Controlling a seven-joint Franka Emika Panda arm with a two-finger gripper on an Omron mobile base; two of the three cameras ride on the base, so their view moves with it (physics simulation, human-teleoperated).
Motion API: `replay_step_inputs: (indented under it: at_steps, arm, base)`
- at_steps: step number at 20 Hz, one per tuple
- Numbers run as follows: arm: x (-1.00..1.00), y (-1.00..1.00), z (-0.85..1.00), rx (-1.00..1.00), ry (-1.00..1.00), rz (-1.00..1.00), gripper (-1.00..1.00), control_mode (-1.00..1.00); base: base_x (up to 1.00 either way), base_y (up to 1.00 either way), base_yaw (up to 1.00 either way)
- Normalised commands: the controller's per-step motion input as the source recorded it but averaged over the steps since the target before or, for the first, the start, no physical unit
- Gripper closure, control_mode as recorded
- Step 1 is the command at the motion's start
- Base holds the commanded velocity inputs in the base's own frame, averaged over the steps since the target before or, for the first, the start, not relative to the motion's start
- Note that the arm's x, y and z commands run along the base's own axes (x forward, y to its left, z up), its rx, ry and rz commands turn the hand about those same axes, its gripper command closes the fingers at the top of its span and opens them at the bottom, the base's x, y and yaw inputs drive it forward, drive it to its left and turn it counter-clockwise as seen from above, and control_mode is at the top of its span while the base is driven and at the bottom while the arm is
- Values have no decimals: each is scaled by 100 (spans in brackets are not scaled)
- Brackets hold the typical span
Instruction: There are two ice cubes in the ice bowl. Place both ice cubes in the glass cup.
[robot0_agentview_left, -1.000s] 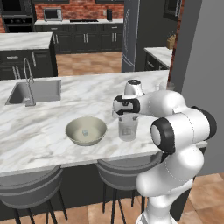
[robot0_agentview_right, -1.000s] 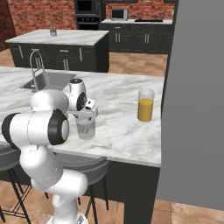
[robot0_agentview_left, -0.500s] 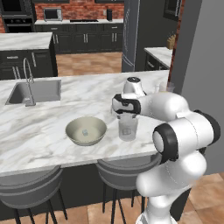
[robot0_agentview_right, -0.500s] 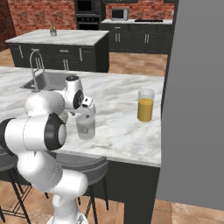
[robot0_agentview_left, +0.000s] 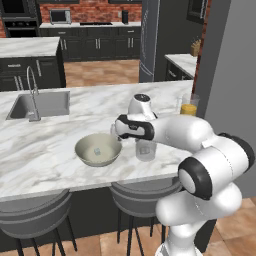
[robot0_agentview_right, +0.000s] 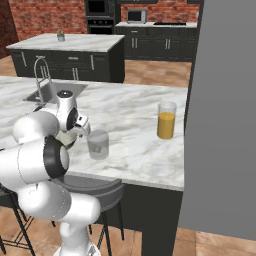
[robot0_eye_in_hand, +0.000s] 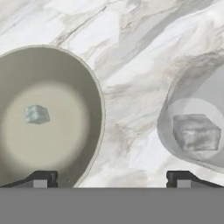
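Marble counter (robot0_agentview_left: 45, 150) is lying under me. My gripper (robot0_eye_in_hand: 112, 177) is hanging spread and empty between bowl (robot0_eye_in_hand: 89, 83) and glass (robot0_eye_in_hand: 175, 144). One cube (robot0_eye_in_hand: 195, 131) is sitting in the glass, one cube (robot0_eye_in_hand: 36, 114) waiting in the bowl; I'm judging next: swinging over it, descending.

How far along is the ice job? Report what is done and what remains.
Done: one ice cube lies at the bottom of the glass cup. In hand: nothing; the claw is open and empty, hanging above the counter between cup and ice bowl. Left: the second ice cube sits in the bowl and has yet to be picked up and dropped into the cup.
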Motion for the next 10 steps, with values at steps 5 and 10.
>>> replay_step_inputs:
  at_steps: [5,10]
  arm:
    - [0,72,0,10,-3,0,-100,-100]
    - [0,81,0,0,-1,0,-100,-100]
  base:
    - [0,0,0]
    - [0,0,0]
